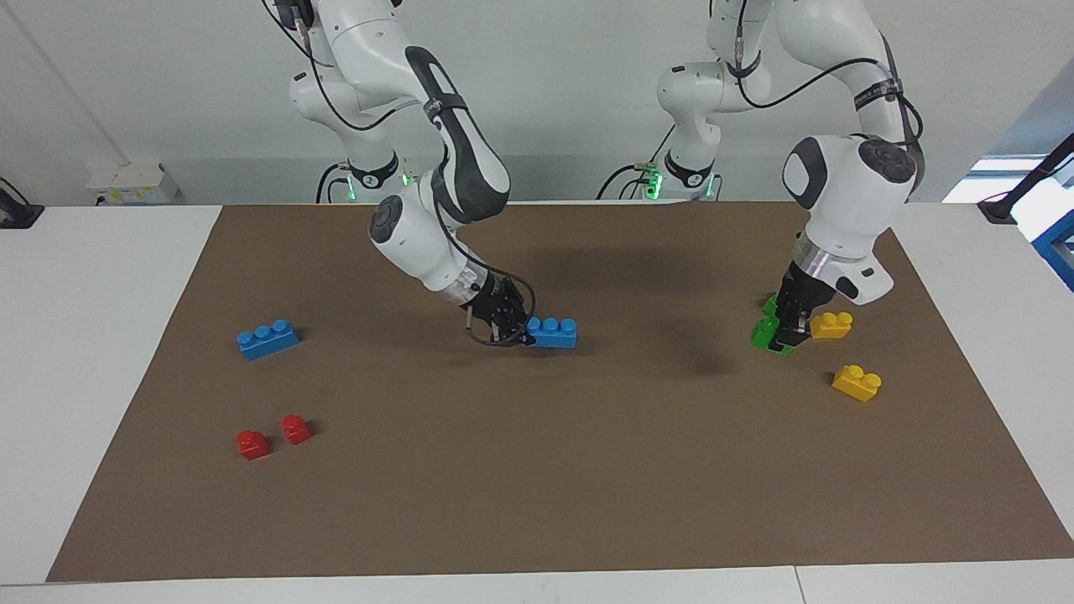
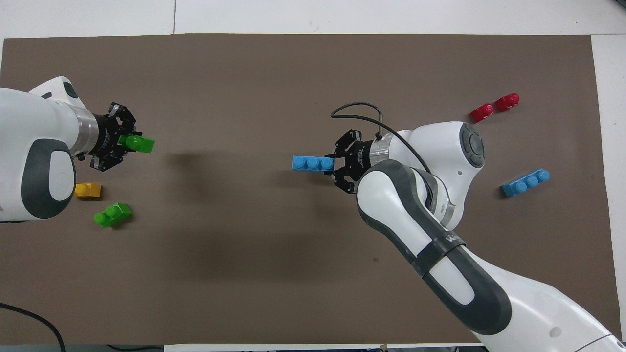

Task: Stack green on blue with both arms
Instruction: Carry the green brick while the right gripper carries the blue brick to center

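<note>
My right gripper is shut on one end of a blue brick and holds it level over the middle of the brown mat. A second blue brick lies on the mat at the right arm's end. Over the left arm's end, my left gripper is shut on a green brick, well above the mat. The other green brick lies nearer the robots; in the facing view only its edge shows past the gripper.
Two yellow bricks lie close to the left gripper; only one yellow brick shows from overhead. Two red bricks sit at the right arm's end, farther from the robots than the loose blue brick. White table surrounds the mat.
</note>
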